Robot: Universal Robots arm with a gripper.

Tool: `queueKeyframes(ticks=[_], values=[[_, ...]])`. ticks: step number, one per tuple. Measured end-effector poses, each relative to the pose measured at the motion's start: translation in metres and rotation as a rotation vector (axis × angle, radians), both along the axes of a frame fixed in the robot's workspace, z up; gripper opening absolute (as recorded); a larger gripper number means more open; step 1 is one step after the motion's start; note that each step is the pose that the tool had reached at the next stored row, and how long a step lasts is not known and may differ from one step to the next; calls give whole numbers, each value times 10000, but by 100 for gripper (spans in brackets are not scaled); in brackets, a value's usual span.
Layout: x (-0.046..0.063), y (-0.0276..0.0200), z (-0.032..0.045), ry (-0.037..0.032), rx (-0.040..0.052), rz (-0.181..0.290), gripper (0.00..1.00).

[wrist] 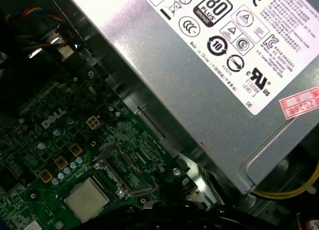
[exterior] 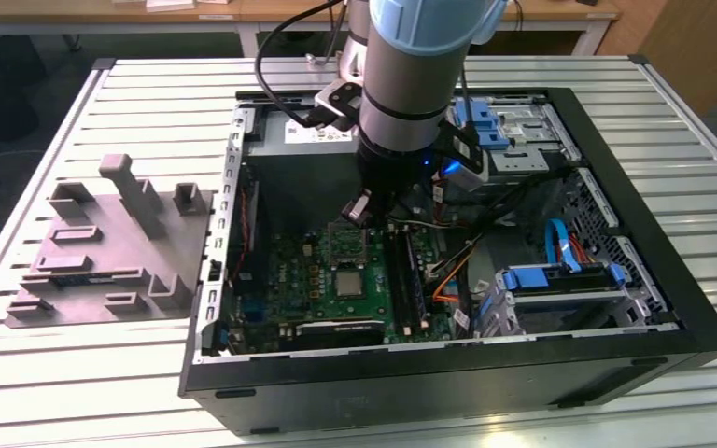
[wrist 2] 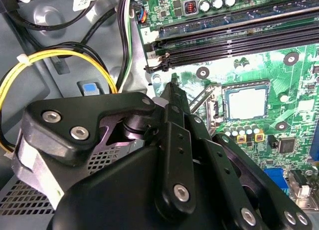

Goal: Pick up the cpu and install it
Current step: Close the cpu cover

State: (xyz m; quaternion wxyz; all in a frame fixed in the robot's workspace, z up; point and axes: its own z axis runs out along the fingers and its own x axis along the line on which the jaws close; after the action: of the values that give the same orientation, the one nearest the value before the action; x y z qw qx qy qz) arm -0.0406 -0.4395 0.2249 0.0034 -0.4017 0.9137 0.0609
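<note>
My end effector (exterior: 361, 211) hangs low inside the open computer case (exterior: 657, 233), over the green motherboard (exterior: 321, 280), holding nothing, its fingers apparently drawn together, because the cpu (wrist 2: 246, 103) already lies flat in its socket beside the raised socket frame (wrist: 117, 165)

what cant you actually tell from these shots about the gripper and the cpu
- Gripper: in the exterior view the arm's body covers the tips; in the second wrist view its black linkage narrows to one dark tip with no gap to be seen, so that much can be told, if only faintly: it is shut.
- Cpu: it lies in the motherboard socket in both wrist views; whether it is latched is too small to judge.
</note>
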Motion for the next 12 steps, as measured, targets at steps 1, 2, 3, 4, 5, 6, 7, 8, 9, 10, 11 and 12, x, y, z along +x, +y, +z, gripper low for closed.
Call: queueKeyframes(ticks=[1, 2, 3, 4, 5, 6, 7, 8, 9, 10, 11, 12], values=[[0, 0, 0, 0, 1, 32, 11], [-1, 0, 0, 1, 0, 95, 11], [-1, 0, 0, 0, 0, 191, 11], [-2, 0, 0, 0, 1, 284, 11], [-2, 0, 0, 0, 4, 345, 11], [-2, 0, 1, 0, 9, 376, 11], [-1, 0, 4, 0, 9, 398, 11], [-2, 0, 9, 2, 8, 403, 11], [-2, 0, 14, 1, 10, 409, 11], [-2, 0, 17, 1, 12, 421, 11], [-1, 1, 19, 2, 13, 447, 11], [-2, 1, 20, 1, 15, 491, 11]])
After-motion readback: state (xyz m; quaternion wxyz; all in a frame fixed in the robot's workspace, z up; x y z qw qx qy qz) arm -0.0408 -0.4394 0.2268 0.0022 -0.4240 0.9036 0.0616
